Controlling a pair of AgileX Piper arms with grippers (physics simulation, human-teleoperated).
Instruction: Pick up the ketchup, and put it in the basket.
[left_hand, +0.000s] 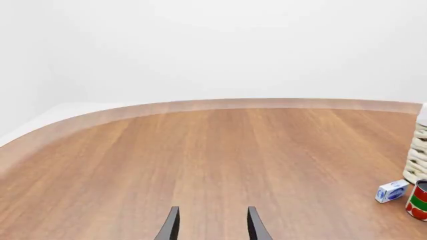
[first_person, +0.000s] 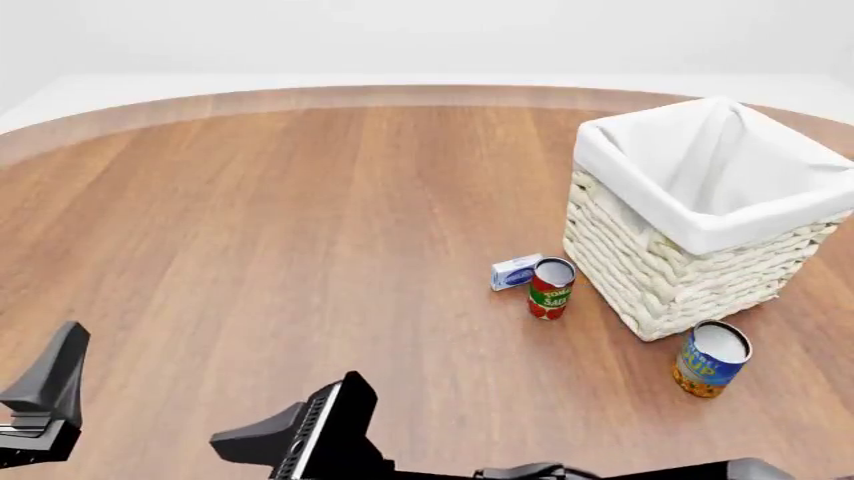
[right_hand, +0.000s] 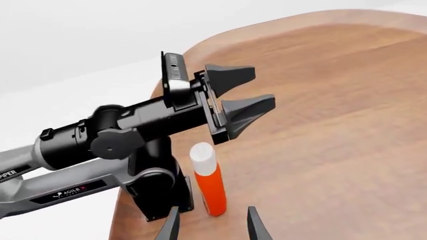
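Note:
The ketchup (right_hand: 209, 181), a red bottle with a white cap, stands upright on the table close to the left arm's base and shows only in the right wrist view. My right gripper (right_hand: 213, 228) is open, its tips well short of the bottle and in line with it. In the front view the right gripper (first_person: 288, 427) sits low at the near edge. My left gripper (right_hand: 257, 89) hangs open and empty above the bottle; it also shows as the left gripper (left_hand: 213, 226) and the left gripper (first_person: 43, 398). The basket (first_person: 667, 262) stands at the right.
A red-and-green can (first_person: 550, 288) and a small blue-white box (first_person: 515, 271) sit just left of the basket; a blue can (first_person: 710, 359) stands in front of it. The left arm's base (right_hand: 157, 192) is right beside the bottle. The table's curved edge (first_person: 334, 98) runs along the back.

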